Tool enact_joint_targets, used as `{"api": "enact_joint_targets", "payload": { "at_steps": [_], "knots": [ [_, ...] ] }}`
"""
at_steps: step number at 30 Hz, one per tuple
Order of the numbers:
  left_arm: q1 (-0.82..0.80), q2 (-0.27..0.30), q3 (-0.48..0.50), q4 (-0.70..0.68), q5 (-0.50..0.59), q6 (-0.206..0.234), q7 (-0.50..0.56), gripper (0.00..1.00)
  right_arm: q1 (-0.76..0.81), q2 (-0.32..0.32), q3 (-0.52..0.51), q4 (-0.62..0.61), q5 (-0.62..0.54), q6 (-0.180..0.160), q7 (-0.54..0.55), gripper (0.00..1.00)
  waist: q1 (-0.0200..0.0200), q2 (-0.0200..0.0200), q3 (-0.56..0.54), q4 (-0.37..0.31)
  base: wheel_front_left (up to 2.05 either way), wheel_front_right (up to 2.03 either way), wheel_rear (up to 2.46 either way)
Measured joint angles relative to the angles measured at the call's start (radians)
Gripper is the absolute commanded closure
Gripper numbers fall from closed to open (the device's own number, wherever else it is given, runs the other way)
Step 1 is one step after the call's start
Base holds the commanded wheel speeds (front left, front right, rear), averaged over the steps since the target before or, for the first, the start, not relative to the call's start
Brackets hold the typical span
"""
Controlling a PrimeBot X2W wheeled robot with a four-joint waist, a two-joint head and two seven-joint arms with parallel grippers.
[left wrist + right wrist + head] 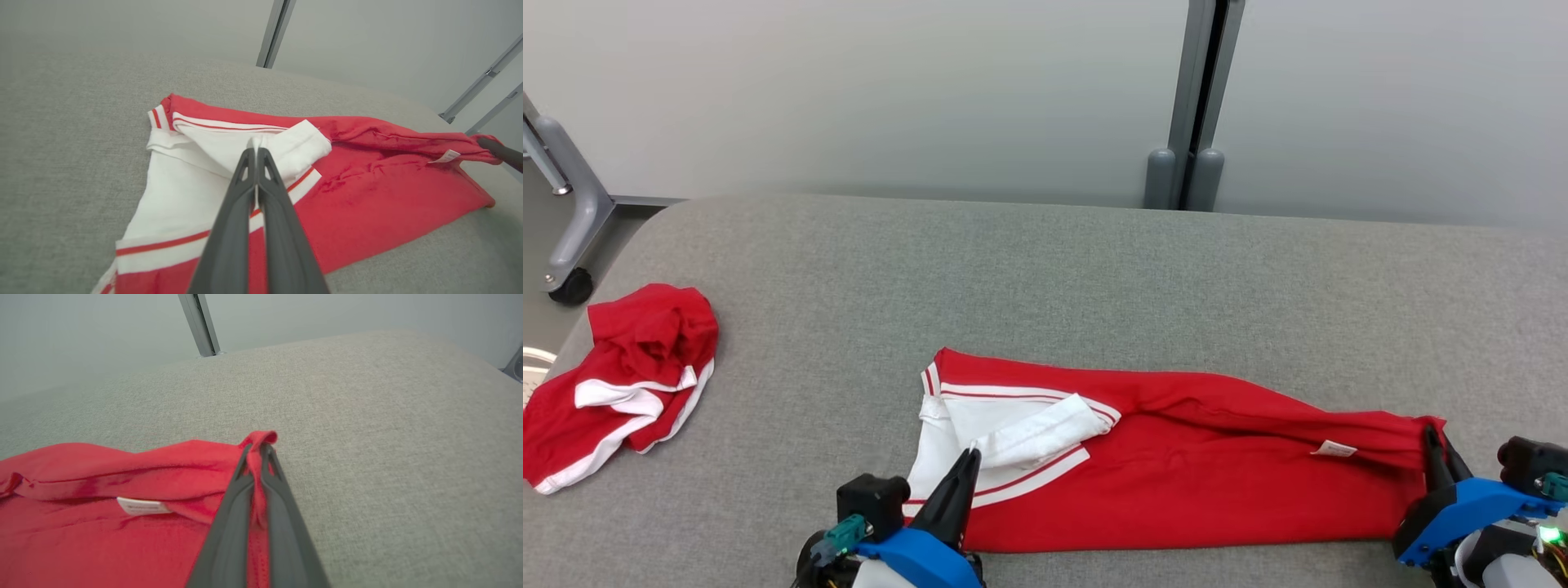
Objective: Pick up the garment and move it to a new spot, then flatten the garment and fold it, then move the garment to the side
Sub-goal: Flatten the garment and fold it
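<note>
The left gripper (pixel 972 452) and right gripper (pixel 1429 433) share long, tapered dark-grey fingers (pixel 229 228), blue housings (pixel 923 559), black blocks (pixel 872 494), teal connectors (pixel 844 535).

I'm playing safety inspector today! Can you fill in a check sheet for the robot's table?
surface: grey fabric-covered table.
job's things: red-and-white garment stretched along the front edge.
clutter: second garment, red and white, crumpled at the left end.
grippers: left gripper shut on the white sleeve; right gripper shut on the garment's red corner.
cables: thin wires by the right wrist.
surroundings: pale wall, grey post, wheeled frame leg.
</note>
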Motion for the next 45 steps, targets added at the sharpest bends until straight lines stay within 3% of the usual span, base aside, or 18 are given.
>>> {"api": "enact_joint_targets", "payload": {
  "at_steps": [9, 10, 11, 12, 19, 27, 28, 29, 30, 36, 41, 45],
  "knots": [
    [0.087, -0.012, 0.072, 0.007, 0.011, -0.001, 0.000, 1.00, 0.031, 0.034, -0.066, 0.026, -0.046, 0.000, 0.000, 1.00, 0.0000, 0.0001, -0.023, 0.003, 0.00, 0.00, 0.00],
    [0.093, -0.014, 0.074, 0.010, 0.016, -0.001, 0.000, 0.64, 0.034, 0.042, -0.070, 0.034, -0.046, 0.000, 0.000, 0.35, 0.0000, 0.0002, -0.024, 0.003, 0.00, 0.00, 0.00],
    [0.098, -0.015, 0.080, 0.012, 0.020, -0.001, 0.000, 0.16, 0.034, 0.045, -0.075, 0.041, -0.046, 0.000, 0.000, 0.00, 0.0000, 0.0001, -0.024, 0.004, 0.00, 0.00, 0.00],
    [0.101, -0.017, 0.091, 0.011, 0.029, -0.001, 0.000, 0.00, 0.034, 0.047, -0.081, 0.047, -0.046, 0.000, 0.000, 0.00, 0.0000, 0.0002, -0.024, 0.005, 0.00, 0.00, 0.00],
    [0.156, -0.044, 0.197, -0.058, 0.122, 0.009, 0.000, 0.00, 0.034, 0.046, -0.120, 0.064, -0.061, 0.000, 0.000, 0.00, 0.0001, 0.0003, -0.010, 0.018, 0.00, 0.00, 0.00],
    [0.176, -0.074, 0.247, -0.087, 0.194, 0.007, 0.000, 0.00, 0.006, 0.048, -0.113, 0.167, -0.049, 0.000, -0.008, 0.00, 0.0001, 0.0003, 0.024, 0.042, 0.00, 0.00, 0.00],
    [0.176, -0.076, 0.255, -0.089, 0.197, 0.004, 0.000, 0.00, -0.002, 0.048, -0.109, 0.180, -0.039, 0.000, -0.009, 0.20, 0.0001, 0.0003, 0.028, 0.044, 0.00, 0.00, 0.00],
    [0.176, -0.077, 0.263, -0.089, 0.202, 0.004, 0.000, 0.00, -0.008, 0.047, -0.102, 0.191, -0.030, -0.001, -0.012, 0.81, 0.0000, 0.0003, 0.031, 0.044, 0.00, 0.00, 0.00],
    [0.176, -0.078, 0.267, -0.090, 0.204, 0.003, 0.000, 0.00, -0.014, 0.047, -0.089, 0.195, -0.024, -0.002, -0.013, 1.00, 0.0000, 0.0002, 0.033, 0.044, 0.00, 0.00, 0.00],
    [0.177, -0.082, 0.300, -0.098, 0.222, 0.000, 0.000, 0.00, -0.021, 0.050, -0.044, 0.175, 0.024, 0.000, -0.007, 1.00, 0.0001, 0.0003, 0.032, 0.020, 0.00, 0.00, 0.00],
    [0.179, -0.083, 0.302, -0.096, 0.226, 0.000, -0.001, 0.00, -0.003, 0.021, -0.062, 0.058, 0.026, 0.001, -0.002, 1.00, 0.0002, 0.0004, 0.025, -0.017, 0.00, 0.00, 0.00],
    [0.178, -0.084, 0.296, -0.092, 0.207, -0.001, -0.001, 0.00, 0.012, 0.037, -0.050, -0.042, 0.037, 0.000, -0.002, 1.00, 0.0002, 0.0003, 0.014, -0.042, 0.00, 0.00, 0.00]
  ]
}}
